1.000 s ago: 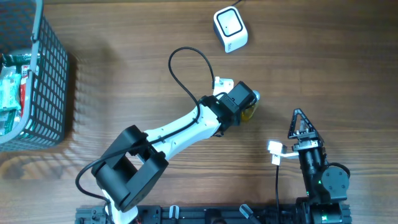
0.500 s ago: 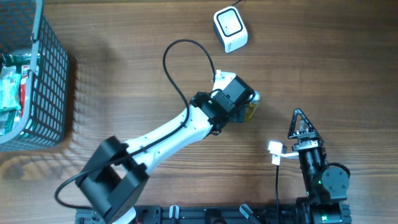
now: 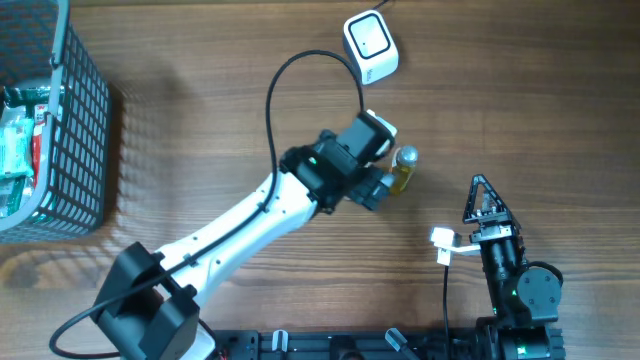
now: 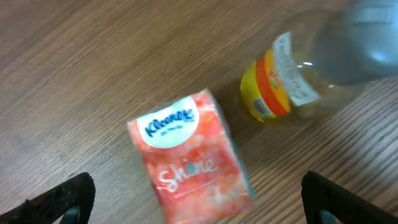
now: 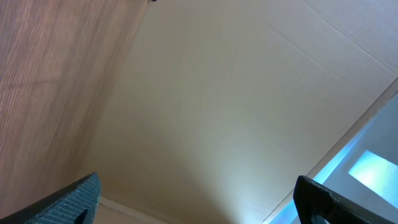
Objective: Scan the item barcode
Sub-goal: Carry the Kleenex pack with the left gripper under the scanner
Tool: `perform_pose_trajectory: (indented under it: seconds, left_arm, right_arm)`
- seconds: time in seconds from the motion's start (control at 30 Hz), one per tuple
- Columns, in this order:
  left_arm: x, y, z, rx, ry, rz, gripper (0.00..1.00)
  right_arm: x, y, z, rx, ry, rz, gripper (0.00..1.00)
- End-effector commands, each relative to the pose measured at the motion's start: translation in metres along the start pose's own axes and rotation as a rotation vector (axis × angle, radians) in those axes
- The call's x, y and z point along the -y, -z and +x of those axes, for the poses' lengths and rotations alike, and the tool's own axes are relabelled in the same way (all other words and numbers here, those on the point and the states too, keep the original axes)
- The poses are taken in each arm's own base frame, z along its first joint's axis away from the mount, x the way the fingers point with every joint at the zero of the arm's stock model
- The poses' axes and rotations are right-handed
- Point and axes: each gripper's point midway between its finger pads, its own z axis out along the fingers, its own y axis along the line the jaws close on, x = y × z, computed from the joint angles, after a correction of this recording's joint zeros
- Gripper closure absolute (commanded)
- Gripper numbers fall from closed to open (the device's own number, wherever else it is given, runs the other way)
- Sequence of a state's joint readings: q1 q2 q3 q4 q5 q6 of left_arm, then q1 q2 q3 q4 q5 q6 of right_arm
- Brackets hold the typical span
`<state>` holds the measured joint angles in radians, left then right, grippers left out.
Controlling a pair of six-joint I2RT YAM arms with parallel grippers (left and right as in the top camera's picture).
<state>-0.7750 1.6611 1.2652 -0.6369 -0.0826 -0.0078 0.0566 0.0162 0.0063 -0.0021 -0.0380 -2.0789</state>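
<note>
Tissue pack [image 4: 189, 165], orange-red with a white Kleenex label, lies flat on the wooden table [image 4: 74, 74], and the left gripper [image 4: 200, 205] hangs right over it with its jaws spread wide, one dark fingertip at each lower corner of the wrist view and nothing between them but the pack below; neither finger touches it. Just beside the pack, with a thin strip of wood showing between them, is a small bottle [image 4: 292, 74] of yellowish liquid with a yellow and orange label and a silvery cap; it is blurred in the wrist view and I cannot tell whether it stands or lies. From overhead the arm hides the pack, and only the bottle shows at the right of the wrist. The white scanner [image 3: 370, 46] sits at the far edge of the table, apart from both items. A black cable [image 3: 275, 110] loops up from the left arm. The right gripper [image 3: 483, 200] rests near the front right, well apart from the items, jaws wide and holding nothing. A wire basket [image 3: 75, 130] at the left edge holds some packets [image 3: 20, 150]
</note>
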Motion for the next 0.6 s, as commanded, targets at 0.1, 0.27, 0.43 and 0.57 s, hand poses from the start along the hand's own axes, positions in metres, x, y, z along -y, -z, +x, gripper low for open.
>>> perform_pose_trajectory:
  seconds: [0.1, 0.27, 0.43, 0.57]
  left_arm:
    - [-0.001, 0.0, 0.005, -0.019, 0.026, 0.279, 0.0]
    - [0.004, -0.014, 0.015, -0.067, 0.018, 0.3, 0.0]
    - [0.015, -0.027, 0.024, -0.105, -0.021, 0.307, 0.0]
    - [0.015, -0.041, 0.028, -0.126, -0.019, 0.299, 0.0]
  right_arm:
    - [0.001, 0.0, -0.002, 0.013, 0.042, 0.008, 0.0]
    - [0.001, 0.0, -0.002, 0.013, 0.042, 0.008, 0.0]
    - [0.001, 0.0, -0.002, 0.013, 0.042, 0.007, 0.0]
    - [0.001, 0.0, -0.003, 0.013, 0.042, 0.007, 0.0]
